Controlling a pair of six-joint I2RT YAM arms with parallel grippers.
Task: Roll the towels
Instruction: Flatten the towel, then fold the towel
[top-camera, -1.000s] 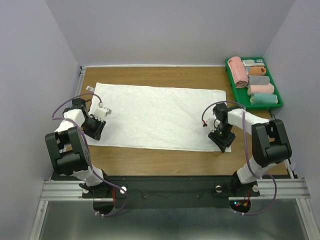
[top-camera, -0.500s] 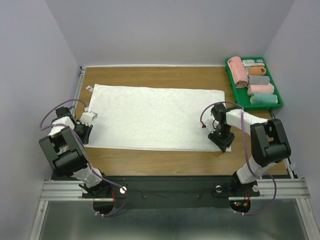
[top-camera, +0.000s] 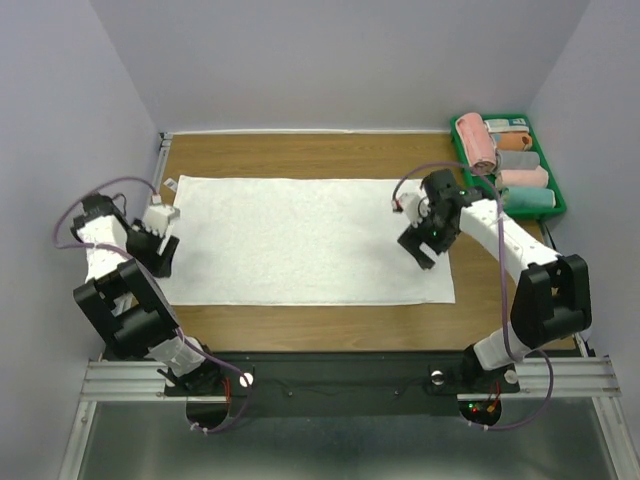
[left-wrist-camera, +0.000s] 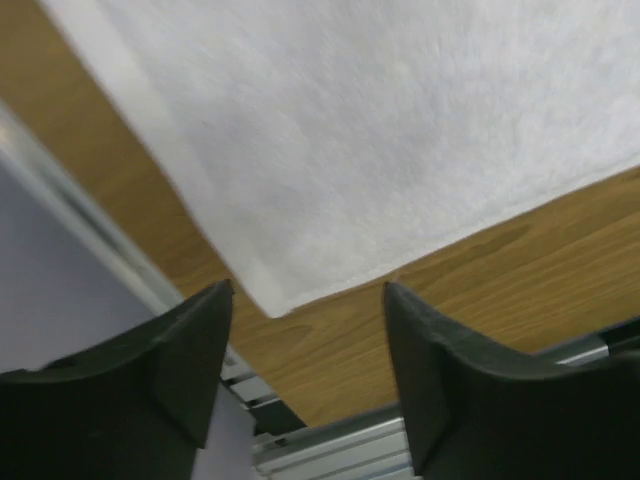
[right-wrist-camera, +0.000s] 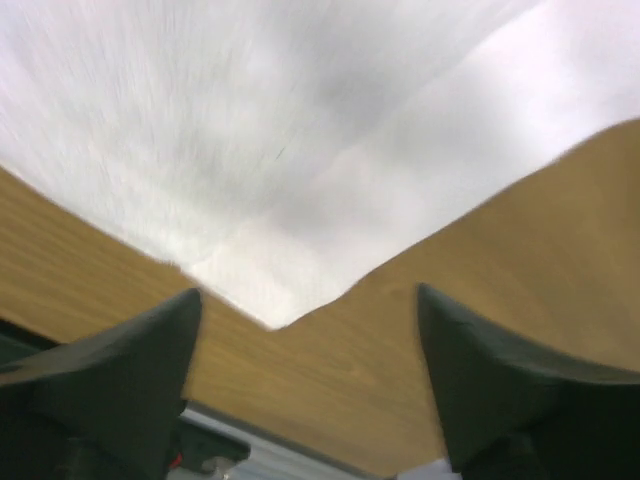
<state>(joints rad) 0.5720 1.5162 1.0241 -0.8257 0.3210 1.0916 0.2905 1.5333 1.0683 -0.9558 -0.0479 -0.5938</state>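
A large white towel (top-camera: 300, 240) lies spread flat on the wooden table (top-camera: 300, 155). My left gripper (top-camera: 160, 250) hovers over the towel's near left corner, open and holding nothing. In the left wrist view that corner of the towel (left-wrist-camera: 330, 150) ends just ahead of the gripper (left-wrist-camera: 308, 288). My right gripper (top-camera: 420, 245) hangs open above the towel's right part, away from the near right corner. The right wrist view shows the towel (right-wrist-camera: 250, 130) with a corner pointing between the open gripper (right-wrist-camera: 310, 292), clear of the fingers (right-wrist-camera: 120, 370).
A green tray (top-camera: 530, 213) at the back right holds several rolled towels, among them a pink one (top-camera: 475, 142). A metal rail (top-camera: 161, 150) runs along the table's left edge. Grey walls close in on the left, back and right.
Both grippers opened and let go of the towel. The left arm swung left, stretching the towel flat that way. The right gripper rose and moved back from the near right corner.
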